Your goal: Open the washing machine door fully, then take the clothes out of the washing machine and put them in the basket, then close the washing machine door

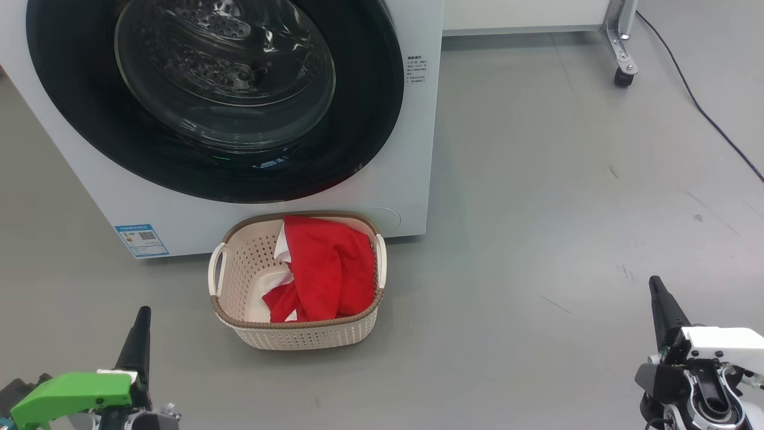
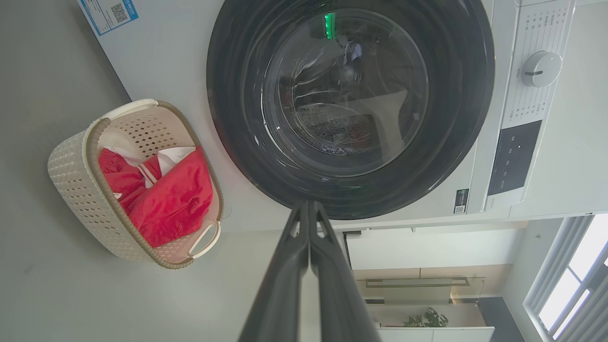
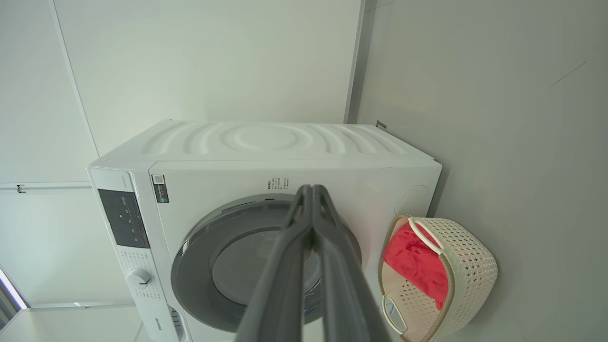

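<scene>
- Straight ahead of me on the grey floor (image 1: 537,239) stands the white washing machine (image 1: 412,179), with a blue label (image 1: 142,239) low on its front at the left of my head view.
- The washing machine door (image 1: 370,119) lies flat against the front, closed. Through its glass bowl I can see the perforated metal of the drum.
- The basket (image 1: 298,340) sits on the floor just in front of the machine, below the door. I cannot tell whether it touches the front panel.
- The clothes (image 1: 325,269) lie inside the basket. They are red with white parts, heaped toward its right side, and cream basket bottom shows at the left.
- My left hand (image 1: 143,313) hangs low at the lower left, its fingers pressed together and gripping nothing. It is well apart from the basket.
- My right hand (image 1: 656,286) is at the lower right, closed and empty too, well off to the basket's right.
- My left wrist camera looks along its closed fingers at the door, with a round dial (image 2: 540,69) and a dark control panel (image 2: 515,156) beside it.
- A caster wheel (image 1: 624,76) and a dark cable (image 1: 704,113) lie far off to the right.
</scene>
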Motion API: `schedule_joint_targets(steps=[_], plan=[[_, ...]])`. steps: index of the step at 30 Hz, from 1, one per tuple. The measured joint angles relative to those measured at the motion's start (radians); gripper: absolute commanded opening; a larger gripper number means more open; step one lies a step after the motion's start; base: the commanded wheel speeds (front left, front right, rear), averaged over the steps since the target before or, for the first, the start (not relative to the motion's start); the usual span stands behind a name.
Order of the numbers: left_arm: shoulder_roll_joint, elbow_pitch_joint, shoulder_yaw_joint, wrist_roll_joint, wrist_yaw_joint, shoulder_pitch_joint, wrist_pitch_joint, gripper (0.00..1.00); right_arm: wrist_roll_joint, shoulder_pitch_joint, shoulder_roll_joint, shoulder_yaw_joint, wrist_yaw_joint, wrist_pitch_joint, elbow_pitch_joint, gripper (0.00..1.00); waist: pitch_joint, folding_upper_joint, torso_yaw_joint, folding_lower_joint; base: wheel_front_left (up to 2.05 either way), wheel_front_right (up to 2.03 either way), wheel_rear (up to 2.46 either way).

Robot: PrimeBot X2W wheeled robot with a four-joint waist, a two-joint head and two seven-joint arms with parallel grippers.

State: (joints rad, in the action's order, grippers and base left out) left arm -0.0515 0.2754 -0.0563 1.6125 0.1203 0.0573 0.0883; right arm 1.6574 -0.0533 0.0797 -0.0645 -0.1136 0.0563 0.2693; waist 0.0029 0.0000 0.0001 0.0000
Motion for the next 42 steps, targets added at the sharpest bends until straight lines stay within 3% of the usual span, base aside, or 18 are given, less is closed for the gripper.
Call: schedule_joint_targets(steps=[42], plan=[[0.001, 0.000, -0.002, 0.000, 0.000, 0.000, 0.000, 0.00, 0.000, -0.001, 0.000, -0.004, -0.007, 0.000, 0.007, 0.00, 0.000, 0.0000, 0.000, 0.0000, 0.00, 0.00, 0.00]])
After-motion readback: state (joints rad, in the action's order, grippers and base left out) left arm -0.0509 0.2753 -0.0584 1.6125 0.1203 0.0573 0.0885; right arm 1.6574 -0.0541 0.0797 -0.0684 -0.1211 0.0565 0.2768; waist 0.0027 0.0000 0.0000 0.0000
